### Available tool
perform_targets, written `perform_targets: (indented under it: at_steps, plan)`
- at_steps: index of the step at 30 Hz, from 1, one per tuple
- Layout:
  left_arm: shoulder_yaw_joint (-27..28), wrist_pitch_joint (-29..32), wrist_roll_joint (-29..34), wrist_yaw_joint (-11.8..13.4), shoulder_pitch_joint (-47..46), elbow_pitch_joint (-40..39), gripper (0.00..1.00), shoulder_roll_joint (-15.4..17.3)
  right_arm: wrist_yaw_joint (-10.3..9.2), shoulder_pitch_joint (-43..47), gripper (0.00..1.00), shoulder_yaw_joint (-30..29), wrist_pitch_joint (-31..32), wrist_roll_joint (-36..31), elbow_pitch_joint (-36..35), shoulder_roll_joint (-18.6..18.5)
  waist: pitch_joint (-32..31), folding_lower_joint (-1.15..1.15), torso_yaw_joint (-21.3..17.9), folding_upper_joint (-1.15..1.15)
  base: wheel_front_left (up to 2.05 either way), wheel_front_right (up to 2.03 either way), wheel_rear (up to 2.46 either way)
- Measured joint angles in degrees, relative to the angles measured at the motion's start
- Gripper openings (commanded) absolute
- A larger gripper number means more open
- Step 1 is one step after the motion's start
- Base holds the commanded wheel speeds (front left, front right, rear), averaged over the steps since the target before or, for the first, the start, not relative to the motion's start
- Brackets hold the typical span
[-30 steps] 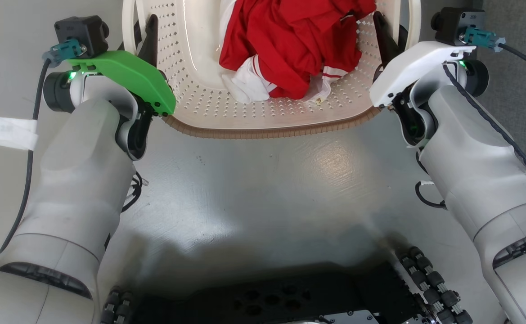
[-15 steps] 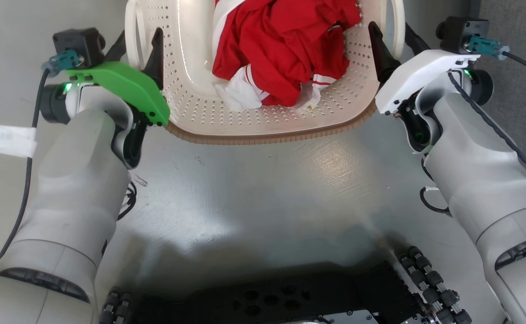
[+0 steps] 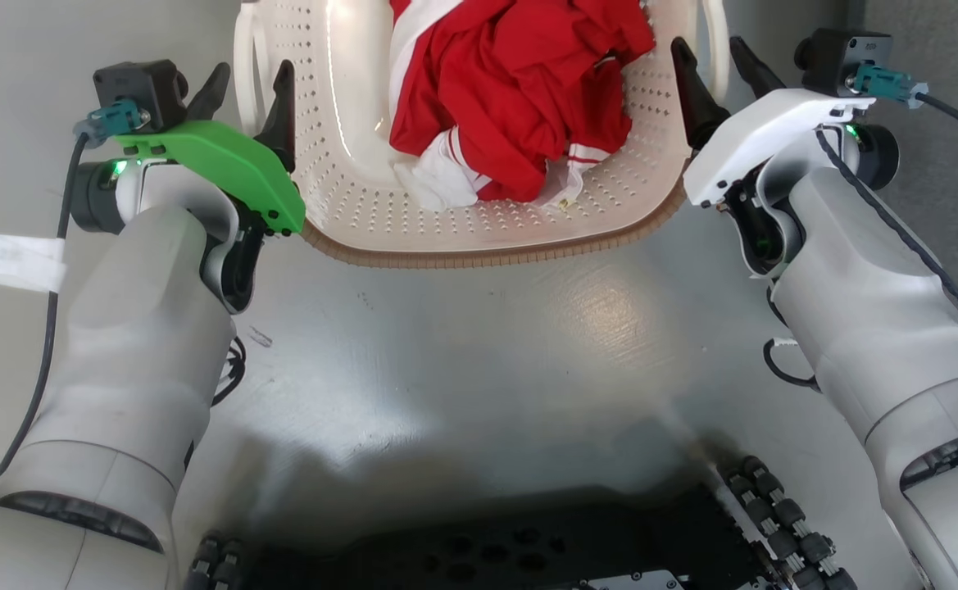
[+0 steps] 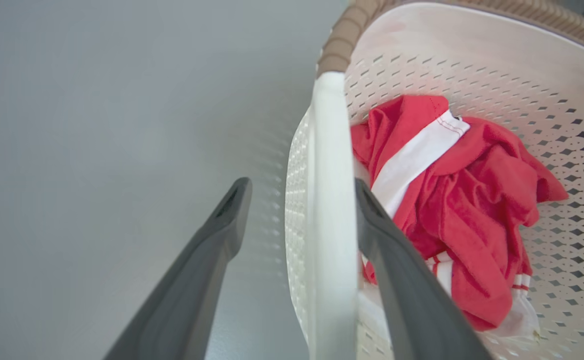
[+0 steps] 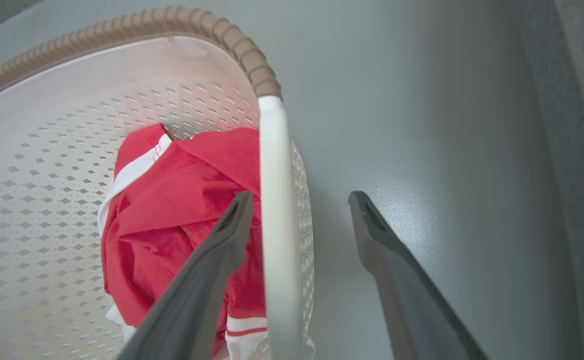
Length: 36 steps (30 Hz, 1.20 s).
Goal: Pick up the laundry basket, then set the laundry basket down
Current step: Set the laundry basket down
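Wrist views: left gripper (image 4: 300, 184), right gripper (image 5: 299, 196) fingers spread, unclamped, each straddling a white handle (image 4: 326, 210). Head view crops laundry basket (image 3: 364, 192) far end.

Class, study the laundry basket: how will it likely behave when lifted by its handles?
Probably stiff: the basket is moulded plastic and holds its shape. Likely light for its size: the walls are perforated, with a few red clothes inside. The smooth, narrow handle could slip, or let it tilt if lifted unevenly.
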Motion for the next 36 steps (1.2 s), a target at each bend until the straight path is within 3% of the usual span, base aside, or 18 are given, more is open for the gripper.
perform_targets:
  at_steps: [17, 36]
  plan:
    - [3.1, 0.0, 1.6, -0.2, 5.8, -2.7, 1.00, 1.5, 1.09, 5.9, 1.00, -3.5, 0.0, -2.3, -3.8, 0.0, -9.2, 0.00, -0.7, 0.00, 0.00, 0.00, 0.00]
    - [7.3, 0.0, 5.6, -0.4, 17.1, -14.2, 1.00, 3.4, 2.14, 15.8, 1.00, -7.1, 0.0, -5.9, -11.0, 0.3, -24.3, 0.00, -1.9, 0.00, 0.00, 0.00, 0.00]
